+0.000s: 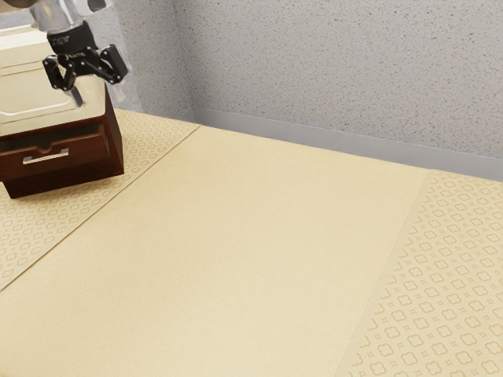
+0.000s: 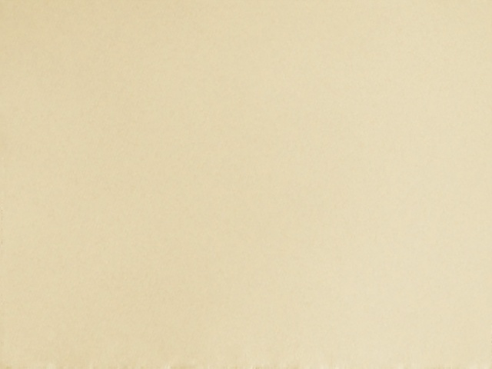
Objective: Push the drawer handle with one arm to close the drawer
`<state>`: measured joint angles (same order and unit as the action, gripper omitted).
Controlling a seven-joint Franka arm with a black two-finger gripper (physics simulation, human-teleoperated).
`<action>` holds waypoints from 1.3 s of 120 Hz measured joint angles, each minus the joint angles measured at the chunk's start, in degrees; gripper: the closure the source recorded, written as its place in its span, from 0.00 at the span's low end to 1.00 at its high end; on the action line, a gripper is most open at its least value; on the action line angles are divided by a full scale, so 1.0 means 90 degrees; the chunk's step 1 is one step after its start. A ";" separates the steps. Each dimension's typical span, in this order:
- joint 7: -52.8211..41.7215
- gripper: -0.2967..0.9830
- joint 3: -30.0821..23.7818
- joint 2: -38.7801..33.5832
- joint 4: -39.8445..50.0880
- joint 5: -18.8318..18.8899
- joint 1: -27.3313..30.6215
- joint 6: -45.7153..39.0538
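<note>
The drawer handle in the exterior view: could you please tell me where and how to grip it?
Probably mid-bar on the handle, coming from in front of the drawer, one finger above, one below: it is a slim, roughly level bar across the front.

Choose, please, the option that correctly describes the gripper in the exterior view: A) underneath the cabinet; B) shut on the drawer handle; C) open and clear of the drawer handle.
C: the gripper stands open, higher in that view than the drawer handle, with a gap between them.
</note>
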<state>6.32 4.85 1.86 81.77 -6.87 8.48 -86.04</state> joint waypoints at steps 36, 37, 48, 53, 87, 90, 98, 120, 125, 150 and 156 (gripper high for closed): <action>-0.0077 0.25 -0.1515 -0.2538 0.2696 0.0081 0.1552 0.0191; -0.0064 0.25 -0.1674 -0.2734 0.2859 0.0043 0.1780 0.0196; 0.0139 0.30 -0.2692 -0.4390 0.4043 -0.0531 0.3592 0.0405; 0.0248 0.33 -0.2802 -0.4737 0.4327 -0.0729 0.4018 0.0574; 0.0918 0.63 -0.2469 -0.3388 0.4716 -0.0436 0.4977 0.0056; 0.0951 0.66 -0.2467 -0.3100 0.4597 -0.0358 0.4975 -0.0135; 0.1033 0.71 -0.2464 -0.2257 0.4156 -0.0159 0.4966 -0.0617; 0.1219 0.79 -0.2466 -0.0692 0.3631 0.0437 0.4927 -0.1951; 0.1254 0.80 -0.2454 -0.0348 0.3315 0.0628 0.4919 -0.2182; 0.1391 0.80 -0.2407 0.1041 0.2005 0.1187 0.4658 -0.2911; 0.1418 0.80 -0.2379 0.1233 0.1839 0.1259 0.4579 -0.3000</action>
<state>19.08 -16.56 12.96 98.33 4.46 49.69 -113.04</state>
